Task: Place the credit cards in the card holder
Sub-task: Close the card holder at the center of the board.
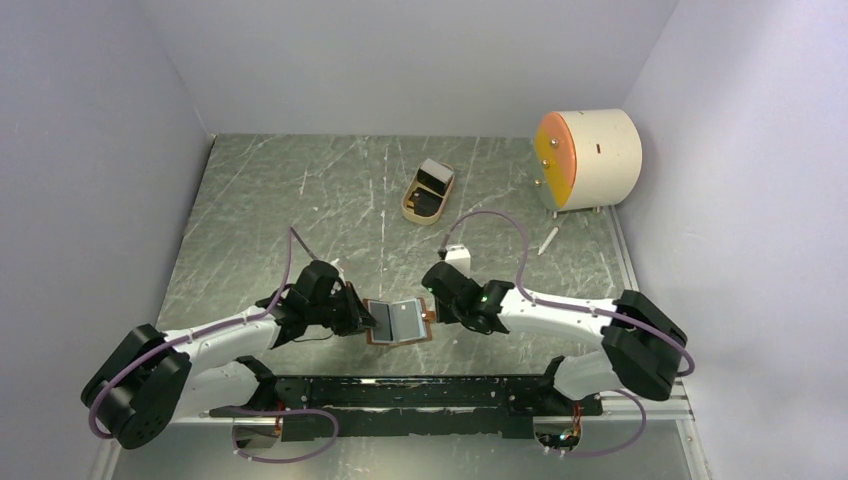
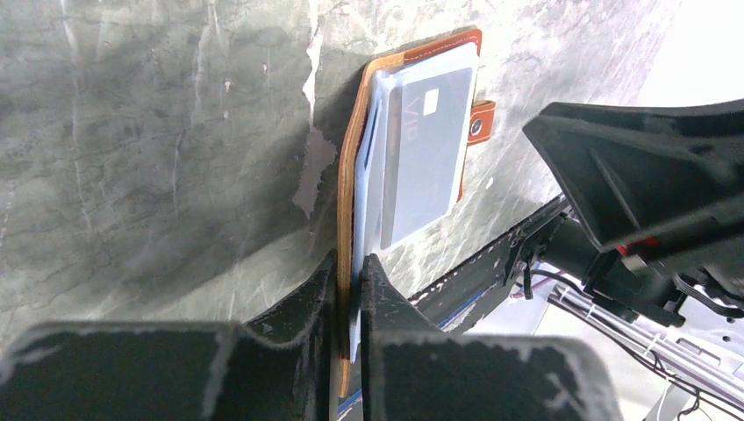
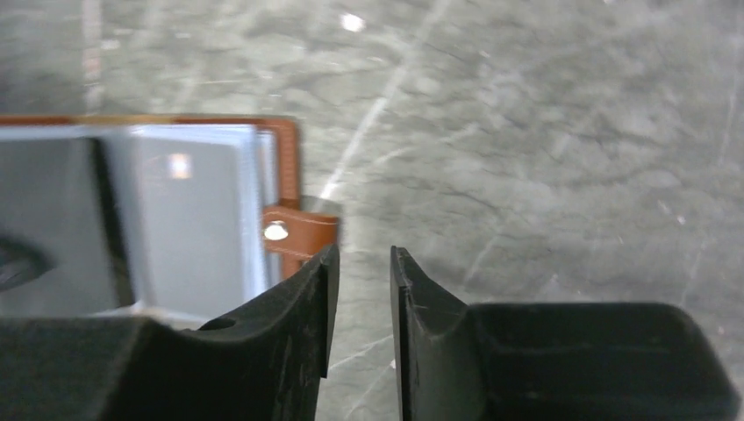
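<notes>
Now, card holder: held spread open by the left gripper just above the table, between the two grippers, toward the near side of the table; reddish-brown leather outside, clear sleeves inside.
Holder contents: a grey credit card marked "VIP" sits in a clear sleeve on the leaf nearest the snap tab; more pale sleeves are stacked beside it, and whether they hold cards cannot be told.
Left gripper: fingers pressed together on the holder's edge, leather and sleeves pinched between them, on the side opposite the tab.
Right gripper: fingers a narrow gap apart with only bare table between them, low over the table just beside the snap tab; one finger overlaps the holder's corner in the wrist view.
Tan oval tray: well apart from the holder, toward the far side of the table; it holds a dark card and a whitish card.
Cream cylinder: far right corner, lying on its side, orange face toward the tray.
</notes>
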`<state>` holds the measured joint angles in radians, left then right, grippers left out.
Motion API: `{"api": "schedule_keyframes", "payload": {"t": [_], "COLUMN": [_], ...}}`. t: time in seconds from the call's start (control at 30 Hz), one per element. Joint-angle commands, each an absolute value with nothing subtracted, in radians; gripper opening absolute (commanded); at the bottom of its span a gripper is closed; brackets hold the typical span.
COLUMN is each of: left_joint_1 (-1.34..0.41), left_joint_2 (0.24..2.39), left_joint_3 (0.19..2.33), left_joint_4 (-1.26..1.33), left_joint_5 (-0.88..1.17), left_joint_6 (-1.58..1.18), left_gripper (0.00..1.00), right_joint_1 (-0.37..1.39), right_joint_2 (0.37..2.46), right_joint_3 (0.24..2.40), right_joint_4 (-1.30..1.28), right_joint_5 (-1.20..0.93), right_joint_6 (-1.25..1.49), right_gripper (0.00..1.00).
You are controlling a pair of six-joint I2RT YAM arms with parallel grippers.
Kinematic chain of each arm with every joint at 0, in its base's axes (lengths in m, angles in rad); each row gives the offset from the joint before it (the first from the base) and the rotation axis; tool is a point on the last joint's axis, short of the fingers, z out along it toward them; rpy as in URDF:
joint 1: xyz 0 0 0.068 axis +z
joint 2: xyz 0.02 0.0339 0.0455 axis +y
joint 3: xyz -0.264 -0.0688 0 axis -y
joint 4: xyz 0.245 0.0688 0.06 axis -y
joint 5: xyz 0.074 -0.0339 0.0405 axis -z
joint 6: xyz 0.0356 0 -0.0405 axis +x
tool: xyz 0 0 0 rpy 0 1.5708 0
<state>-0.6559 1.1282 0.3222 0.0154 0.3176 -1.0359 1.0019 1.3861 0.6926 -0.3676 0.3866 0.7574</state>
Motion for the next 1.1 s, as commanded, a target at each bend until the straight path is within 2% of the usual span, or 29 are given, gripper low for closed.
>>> {"api": "schedule_keyframes", "payload": {"t": [0.0, 0.17, 0.43, 0.77, 0.8, 1.07], "left_joint_1": [-0.652, -0.647, -0.625, -0.576, -0.572, -0.551], "left_joint_2": [1.12, 1.14, 1.167, 1.215, 1.215, 1.209], "left_joint_3": [0.352, 0.394, 0.517, 0.556, 0.553, 0.543], "left_joint_4": [-0.003, -0.061, -0.249, -0.293, -0.293, -0.305], "left_joint_5": [0.308, 0.331, 0.362, 0.434, 0.437, 0.446], "left_joint_6": [-1.014, -0.968, -0.882, -0.836, -0.836, -0.838], "left_gripper": [0.11, 0.12, 0.13, 0.13, 0.13, 0.13], "right_joint_1": [1.023, 1.024, 1.023, 1.023, 1.023, 1.023], "right_joint_2": [1.307, 1.345, 1.458, 1.567, 1.57, 1.54], "right_joint_3": [0.662, 0.665, 0.724, 0.78, 0.78, 0.745], "right_joint_4": [-0.219, -0.164, -0.153, -0.139, -0.136, -0.095], "right_joint_5": [0.258, 0.168, 0.105, 0.094, 0.102, 0.193], "right_joint_6": [0.52, 0.342, 0.208, 0.117, 0.113, 0.151], "right_gripper": [0.35, 0.42, 0.42, 0.41, 0.4, 0.11]}}
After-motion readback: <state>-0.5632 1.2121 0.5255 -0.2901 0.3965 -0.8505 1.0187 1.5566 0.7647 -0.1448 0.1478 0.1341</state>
